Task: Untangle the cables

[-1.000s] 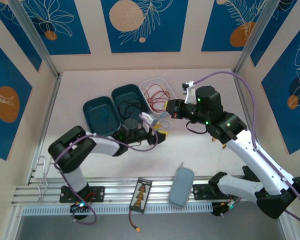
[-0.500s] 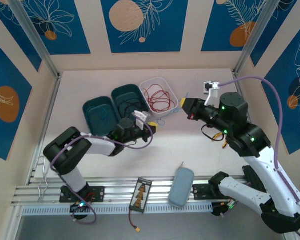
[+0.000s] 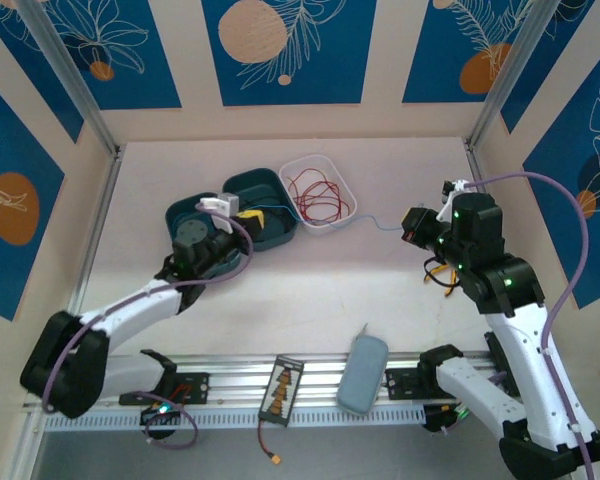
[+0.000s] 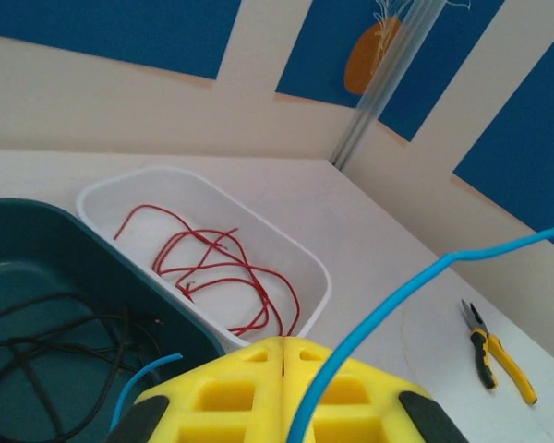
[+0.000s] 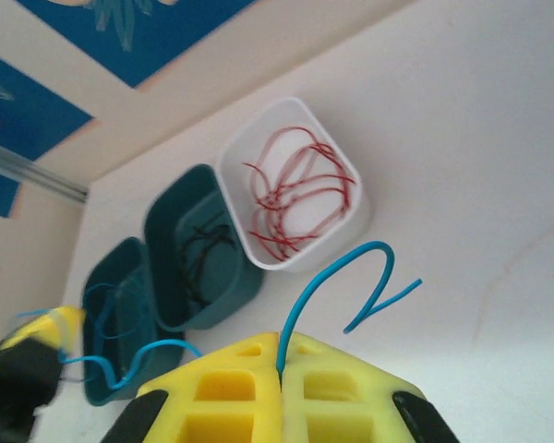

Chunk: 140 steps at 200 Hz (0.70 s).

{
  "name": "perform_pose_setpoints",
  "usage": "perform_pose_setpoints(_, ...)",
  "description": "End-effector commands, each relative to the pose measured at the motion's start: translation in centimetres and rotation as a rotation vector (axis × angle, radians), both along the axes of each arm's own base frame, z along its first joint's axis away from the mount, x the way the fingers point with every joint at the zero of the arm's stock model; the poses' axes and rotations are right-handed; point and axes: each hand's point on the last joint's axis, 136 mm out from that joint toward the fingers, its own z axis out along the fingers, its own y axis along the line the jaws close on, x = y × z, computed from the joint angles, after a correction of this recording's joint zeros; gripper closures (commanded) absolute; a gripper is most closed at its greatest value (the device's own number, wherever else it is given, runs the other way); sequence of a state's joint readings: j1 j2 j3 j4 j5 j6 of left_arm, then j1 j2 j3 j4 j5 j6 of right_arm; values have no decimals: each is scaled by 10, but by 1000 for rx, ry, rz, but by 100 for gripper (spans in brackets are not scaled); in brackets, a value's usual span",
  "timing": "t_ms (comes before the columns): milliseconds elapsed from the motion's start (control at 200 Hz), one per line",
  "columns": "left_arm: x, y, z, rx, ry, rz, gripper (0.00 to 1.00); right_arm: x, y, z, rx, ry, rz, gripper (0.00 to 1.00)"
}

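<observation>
Expect the blue cable (image 4: 499, 245), strung over the worktop (image 3: 180, 170) between left tool (image 4: 284, 351) and right tool (image 5: 279, 355), both clamped shut on it, to handle featherlight, limp, slippery; pinch near its ends.

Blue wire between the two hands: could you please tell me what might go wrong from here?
1. The left hand and right hand are both shut on the one blue wire; pulling apart could slip it free or strain it.
2. It runs close to the white tray of red wires, so it might catch the rim or drag a loop out.
</observation>
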<state>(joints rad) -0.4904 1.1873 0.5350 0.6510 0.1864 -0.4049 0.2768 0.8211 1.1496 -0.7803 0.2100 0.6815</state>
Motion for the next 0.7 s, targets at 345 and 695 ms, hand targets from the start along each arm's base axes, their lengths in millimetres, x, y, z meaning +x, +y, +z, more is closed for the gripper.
perform_pose_setpoints(345, -12, 44, 35, 81, -13, 144, 100, 9, 34, -43, 104, 156, 159, 98)
perform_pose_setpoints(695, -16, 50, 96, 22, -13, 121, 100, 6, 54, -48, 136, 180, 260, 31)
